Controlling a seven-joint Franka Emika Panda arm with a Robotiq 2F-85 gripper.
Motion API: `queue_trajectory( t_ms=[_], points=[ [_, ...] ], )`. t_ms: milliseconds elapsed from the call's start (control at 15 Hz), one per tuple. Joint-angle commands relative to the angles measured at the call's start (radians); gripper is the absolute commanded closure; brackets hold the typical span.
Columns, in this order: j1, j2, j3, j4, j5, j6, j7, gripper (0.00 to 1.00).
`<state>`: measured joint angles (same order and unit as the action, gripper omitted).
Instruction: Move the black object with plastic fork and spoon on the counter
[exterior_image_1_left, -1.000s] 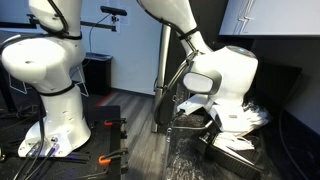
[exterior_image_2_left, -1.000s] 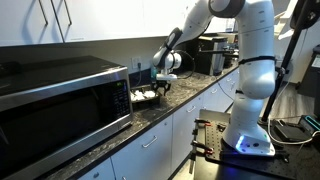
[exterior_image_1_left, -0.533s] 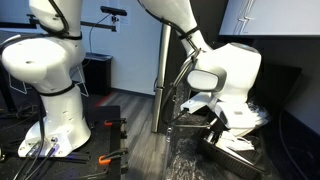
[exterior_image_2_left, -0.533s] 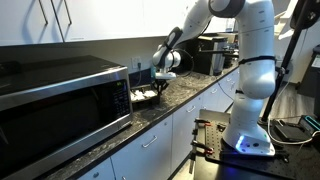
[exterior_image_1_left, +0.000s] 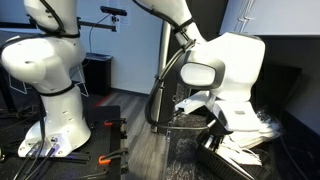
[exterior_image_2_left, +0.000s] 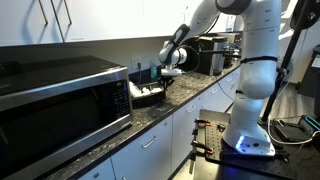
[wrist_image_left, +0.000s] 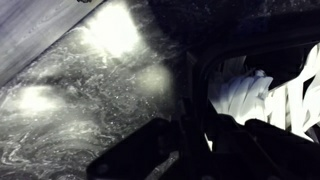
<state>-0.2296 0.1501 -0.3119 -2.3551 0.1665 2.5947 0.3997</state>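
Note:
The black object (wrist_image_left: 192, 85) is a low-walled tray on the speckled counter (wrist_image_left: 90, 90), with the white plastic fork and spoon heap (wrist_image_left: 250, 95) inside it. In the wrist view my gripper (wrist_image_left: 195, 140) straddles the tray's near wall, one finger outside and one inside, shut on it. In both exterior views the gripper (exterior_image_1_left: 214, 125) (exterior_image_2_left: 166, 78) is down at the tray (exterior_image_1_left: 240, 150) (exterior_image_2_left: 148, 94). The cutlery (exterior_image_1_left: 262, 125) shows pale behind the wrist. The arm's white wrist hides part of the tray.
A steel microwave (exterior_image_2_left: 60, 95) stands on the counter (exterior_image_2_left: 170, 108) beside the tray. Dark appliances (exterior_image_2_left: 205, 55) sit further along it. White cabinets run under the counter's front edge. My arm's white base (exterior_image_1_left: 45, 70) stands on a black table.
The jaws have closed on the tray's wall. The wrist has since shifted along the counter away from the microwave, and the tray with its cutlery has shifted a little with it.

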Motion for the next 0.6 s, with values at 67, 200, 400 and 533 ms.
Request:
queue_trajectory(
  t_ms=[67,200,400,533],
  points=[
    [-0.048,-0.064,-0.032,-0.073,-0.025,-0.01,-0.071,0.96],
    [-0.073,-0.078,-0.032,-0.091,-0.004,-0.023,-0.17,0.96],
    [-0.105,-0.116,-0.04,-0.108,-0.034,-0.065,-0.298,0.96],
    [-0.122,-0.14,-0.054,-0.111,-0.077,-0.113,-0.349,0.96]
  ],
)
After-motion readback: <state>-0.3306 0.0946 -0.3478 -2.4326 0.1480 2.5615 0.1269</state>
